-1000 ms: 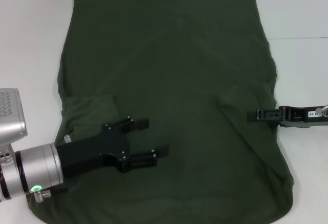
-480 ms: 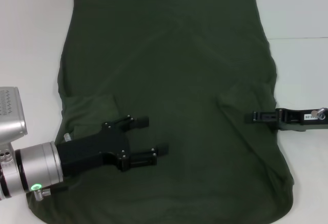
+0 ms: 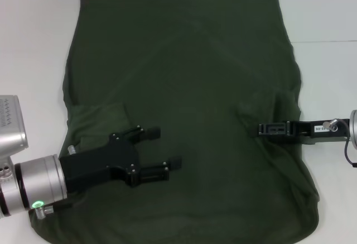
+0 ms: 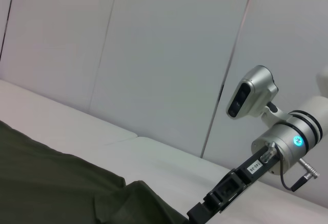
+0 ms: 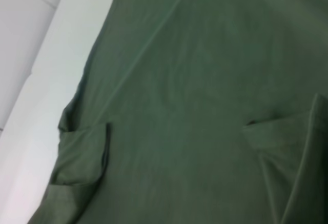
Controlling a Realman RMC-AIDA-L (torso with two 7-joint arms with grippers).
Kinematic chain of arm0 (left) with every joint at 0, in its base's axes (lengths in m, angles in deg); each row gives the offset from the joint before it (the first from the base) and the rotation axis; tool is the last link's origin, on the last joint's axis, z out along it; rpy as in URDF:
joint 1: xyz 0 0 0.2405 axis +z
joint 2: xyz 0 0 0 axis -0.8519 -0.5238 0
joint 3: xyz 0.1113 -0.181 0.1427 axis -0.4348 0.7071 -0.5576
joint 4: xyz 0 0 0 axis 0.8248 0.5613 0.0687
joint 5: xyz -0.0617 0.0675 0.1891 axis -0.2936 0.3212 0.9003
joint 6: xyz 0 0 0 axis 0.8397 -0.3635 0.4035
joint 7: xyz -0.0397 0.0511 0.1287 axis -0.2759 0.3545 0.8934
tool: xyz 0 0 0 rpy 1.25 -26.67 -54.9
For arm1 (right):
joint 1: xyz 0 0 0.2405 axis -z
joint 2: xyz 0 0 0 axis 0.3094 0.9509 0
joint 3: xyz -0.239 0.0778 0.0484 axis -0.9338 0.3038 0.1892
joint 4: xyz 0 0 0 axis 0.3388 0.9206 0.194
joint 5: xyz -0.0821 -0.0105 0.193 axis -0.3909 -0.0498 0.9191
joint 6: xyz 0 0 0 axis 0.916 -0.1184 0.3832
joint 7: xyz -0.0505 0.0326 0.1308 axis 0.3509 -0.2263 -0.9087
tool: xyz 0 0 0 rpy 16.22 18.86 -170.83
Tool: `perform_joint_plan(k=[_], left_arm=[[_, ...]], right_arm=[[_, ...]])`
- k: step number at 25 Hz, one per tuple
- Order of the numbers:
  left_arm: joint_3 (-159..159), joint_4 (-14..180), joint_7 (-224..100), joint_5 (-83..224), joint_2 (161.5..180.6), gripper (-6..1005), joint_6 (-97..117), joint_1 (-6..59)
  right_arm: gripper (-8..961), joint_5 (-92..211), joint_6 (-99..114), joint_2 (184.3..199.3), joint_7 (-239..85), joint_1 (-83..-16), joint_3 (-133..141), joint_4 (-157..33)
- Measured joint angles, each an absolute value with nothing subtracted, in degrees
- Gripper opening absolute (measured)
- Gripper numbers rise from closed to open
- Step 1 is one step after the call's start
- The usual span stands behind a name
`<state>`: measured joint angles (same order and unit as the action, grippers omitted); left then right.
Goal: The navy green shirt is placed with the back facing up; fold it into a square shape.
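Overhead, the left end effector (image 3: 169,148) gapes empty above the navy green shirt (image 3: 189,76); the right one's grip is unreadable.

Bare table (image 3: 33,43) — shirt (image 3: 184,76) flanks

The navy green shirt (image 3: 184,104) runs past the head view's lower edge.

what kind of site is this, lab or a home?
Most likely a lab or test cell, not a home: a bare white table holding only the navy green shirt, plain pale wall panels behind, and no furniture or household clutter.
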<state>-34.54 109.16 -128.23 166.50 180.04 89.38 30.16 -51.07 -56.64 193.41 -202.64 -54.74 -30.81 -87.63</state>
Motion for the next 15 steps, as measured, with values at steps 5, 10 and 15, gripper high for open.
perform_joint_plan(k=[5,10,15], left_arm=[[-34.46,109.14,-128.23,166.50,180.03,919,89.38,30.42],[-34.44,109.13,-128.18,166.50,180.03,919,89.38,30.49],[-34.45,109.13,-128.15,166.50,180.03,918,89.38,30.55]], right_arm=[[929,-51.06,-57.43,193.74,-202.61,-55.59,-30.99,-87.32],[929,-51.07,-58.87,194.31,-202.60,-56.72,-31.16,-87.31],[929,-51.07,-59.80,194.63,-202.60,-57.66,-31.41,-87.36]])
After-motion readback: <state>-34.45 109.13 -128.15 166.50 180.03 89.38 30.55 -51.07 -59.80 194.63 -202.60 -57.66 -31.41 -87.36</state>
